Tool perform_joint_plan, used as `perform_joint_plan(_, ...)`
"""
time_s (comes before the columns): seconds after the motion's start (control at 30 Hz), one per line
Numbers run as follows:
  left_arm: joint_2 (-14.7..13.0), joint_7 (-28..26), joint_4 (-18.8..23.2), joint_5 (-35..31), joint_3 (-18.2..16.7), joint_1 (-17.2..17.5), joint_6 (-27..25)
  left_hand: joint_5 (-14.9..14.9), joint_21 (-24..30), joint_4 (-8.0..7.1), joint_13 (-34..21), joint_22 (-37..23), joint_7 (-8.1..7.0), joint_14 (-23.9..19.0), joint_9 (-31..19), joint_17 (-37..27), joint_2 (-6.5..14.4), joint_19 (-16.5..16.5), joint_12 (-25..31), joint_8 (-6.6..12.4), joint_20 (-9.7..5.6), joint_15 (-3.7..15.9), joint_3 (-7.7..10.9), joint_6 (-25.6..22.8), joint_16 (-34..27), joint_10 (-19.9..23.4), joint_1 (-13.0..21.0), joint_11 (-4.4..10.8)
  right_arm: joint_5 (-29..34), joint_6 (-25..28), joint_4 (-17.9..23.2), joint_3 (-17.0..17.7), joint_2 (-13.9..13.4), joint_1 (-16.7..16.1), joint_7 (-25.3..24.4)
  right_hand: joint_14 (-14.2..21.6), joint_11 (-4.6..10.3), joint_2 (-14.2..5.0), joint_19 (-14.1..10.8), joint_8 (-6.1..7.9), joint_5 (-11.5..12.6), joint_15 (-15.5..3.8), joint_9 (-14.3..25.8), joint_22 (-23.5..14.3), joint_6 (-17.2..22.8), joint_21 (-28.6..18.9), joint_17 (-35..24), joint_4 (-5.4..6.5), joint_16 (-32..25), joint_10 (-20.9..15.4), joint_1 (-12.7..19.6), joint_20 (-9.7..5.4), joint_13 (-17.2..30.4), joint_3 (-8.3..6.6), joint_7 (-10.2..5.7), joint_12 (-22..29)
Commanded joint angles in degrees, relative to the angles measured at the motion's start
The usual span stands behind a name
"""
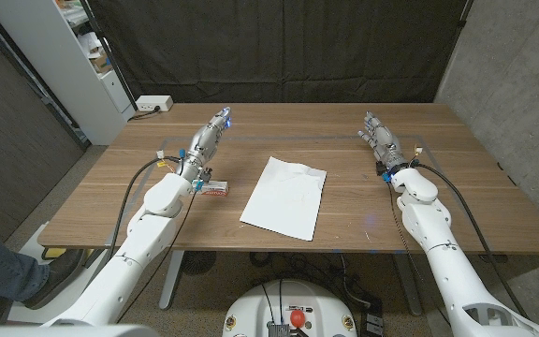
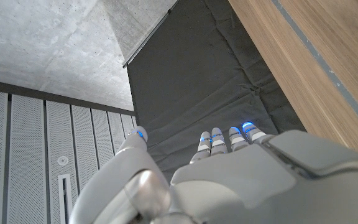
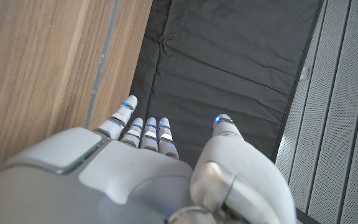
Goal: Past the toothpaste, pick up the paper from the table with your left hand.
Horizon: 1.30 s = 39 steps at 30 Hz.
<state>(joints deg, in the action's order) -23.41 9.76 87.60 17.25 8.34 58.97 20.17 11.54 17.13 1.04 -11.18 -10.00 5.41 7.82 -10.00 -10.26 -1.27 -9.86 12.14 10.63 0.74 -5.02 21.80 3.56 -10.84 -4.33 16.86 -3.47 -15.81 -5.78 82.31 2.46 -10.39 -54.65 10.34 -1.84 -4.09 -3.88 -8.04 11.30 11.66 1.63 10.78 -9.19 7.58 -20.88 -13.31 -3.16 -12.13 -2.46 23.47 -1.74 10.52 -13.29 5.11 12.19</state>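
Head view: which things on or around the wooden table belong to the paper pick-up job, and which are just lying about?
Job:
- white rectangular paper sheet, mid-table
- small white-and-red toothpaste box, beside the left arm
- left robot hand, empty, fingers apart

Lying about:
- right robot hand, empty, idle
- white power strip at the wooden table's far left corner
- white shelf unit

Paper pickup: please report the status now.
Left hand open, holds nothing, far-left of paper. Right hand open, idle. Paper flat on table, untouched. Toothpaste beside left forearm, between arm and paper.
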Motion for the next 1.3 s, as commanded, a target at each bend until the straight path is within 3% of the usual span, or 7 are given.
perform_joint_plan(0.03,-0.31,-3.29,2.21,-5.63,0.83,1.79,2.29,-0.11,-0.43,0.21,-0.08,-0.12,0.22,-0.36,-0.27,-0.09,0.32,-0.83,0.3,0.54,0.48,0.27,0.12,-0.67,-0.28,0.36,0.37,-0.05,-0.61,0.17,0.76,0.64,-0.7,-0.45,-0.07,0.36,-0.31,-0.02,-0.55,0.13,0.18,0.06,0.19,-0.34,0.34,0.4,-0.1,-0.26,-0.47,-0.28,0.22,-0.09,0.26,-0.23,0.04,-0.31)
perform_joint_plan(0.9,-1.39,-9.6,8.35,-15.06,0.12,6.49,5.51,-0.16,-0.95,0.72,0.0,-0.13,0.03,-1.35,-0.28,-0.07,0.8,-0.26,0.55,0.68,0.74,0.53,0.25,-1.66,-0.43,1.34,0.8,0.28,-1.41,0.39,0.79,1.47,-1.29,-0.8,0.5,0.34,-0.41,-0.16,-0.49,0.12,0.19,-0.18,0.2,-0.37,0.4,1.18,0.0,-0.44,-0.43,-0.41,0.06,-0.1,0.3,-0.11,-0.03,-0.44)
perform_joint_plan(1.3,-0.82,-13.43,7.04,-20.56,-0.39,6.92,10.23,-0.12,-1.22,1.32,0.03,-0.13,-0.16,-2.84,-0.26,-0.04,1.01,0.64,1.01,0.98,0.69,0.88,0.35,-3.11,-0.74,2.9,1.32,0.51,-1.39,-0.34,-0.2,1.33,-0.71,0.07,0.52,0.41,-0.4,-0.21,-0.72,0.22,0.2,-0.15,0.21,-0.38,0.69,1.44,0.05,-0.52,-0.43,-0.52,-0.01,-0.06,0.31,-0.06,-0.07,-0.47)
